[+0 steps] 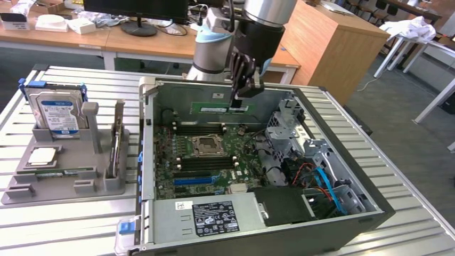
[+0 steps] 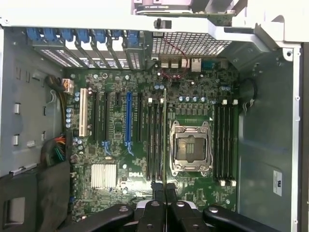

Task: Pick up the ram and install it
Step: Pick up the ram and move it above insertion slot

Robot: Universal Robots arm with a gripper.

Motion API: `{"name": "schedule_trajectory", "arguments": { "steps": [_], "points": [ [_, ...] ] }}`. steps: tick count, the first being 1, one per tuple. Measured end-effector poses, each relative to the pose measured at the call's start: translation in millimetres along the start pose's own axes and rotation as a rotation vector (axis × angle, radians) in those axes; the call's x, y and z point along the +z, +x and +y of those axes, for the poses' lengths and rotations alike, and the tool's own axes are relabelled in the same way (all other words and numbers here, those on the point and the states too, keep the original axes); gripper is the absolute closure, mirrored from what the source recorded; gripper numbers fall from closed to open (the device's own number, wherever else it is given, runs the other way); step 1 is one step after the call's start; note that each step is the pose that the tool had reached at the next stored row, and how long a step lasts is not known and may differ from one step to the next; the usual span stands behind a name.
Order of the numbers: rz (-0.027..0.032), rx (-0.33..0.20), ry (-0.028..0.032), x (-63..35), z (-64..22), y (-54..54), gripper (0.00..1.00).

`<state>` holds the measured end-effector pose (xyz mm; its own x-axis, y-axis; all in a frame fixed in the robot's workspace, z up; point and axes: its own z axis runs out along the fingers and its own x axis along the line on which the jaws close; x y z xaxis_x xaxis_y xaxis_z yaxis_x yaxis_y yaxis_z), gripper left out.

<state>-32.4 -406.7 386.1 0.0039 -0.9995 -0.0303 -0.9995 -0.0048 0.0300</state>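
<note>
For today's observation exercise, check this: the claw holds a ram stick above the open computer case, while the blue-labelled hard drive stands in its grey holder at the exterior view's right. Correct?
Not quite: the hard drive stands in the grey holder at the exterior view's left, not right, as that view shows. The claw does hold the ram above the open computer case.

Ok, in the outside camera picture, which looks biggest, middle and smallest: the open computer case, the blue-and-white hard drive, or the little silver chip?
1. Computer case: far the largest.
2. Hard drive, upright in the grey holder.
3. Silver chip: smallest.
Drive and chip sit about equally near, so that order holds.
</note>
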Motion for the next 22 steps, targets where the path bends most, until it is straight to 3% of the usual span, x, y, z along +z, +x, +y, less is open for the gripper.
{"name": "schedule_trajectory", "arguments": {
  "steps": [22],
  "points": [
    [0.0011, 0.000, 0.0003, 25.2, -0.8, 0.8, 0.89]
  ]
}}
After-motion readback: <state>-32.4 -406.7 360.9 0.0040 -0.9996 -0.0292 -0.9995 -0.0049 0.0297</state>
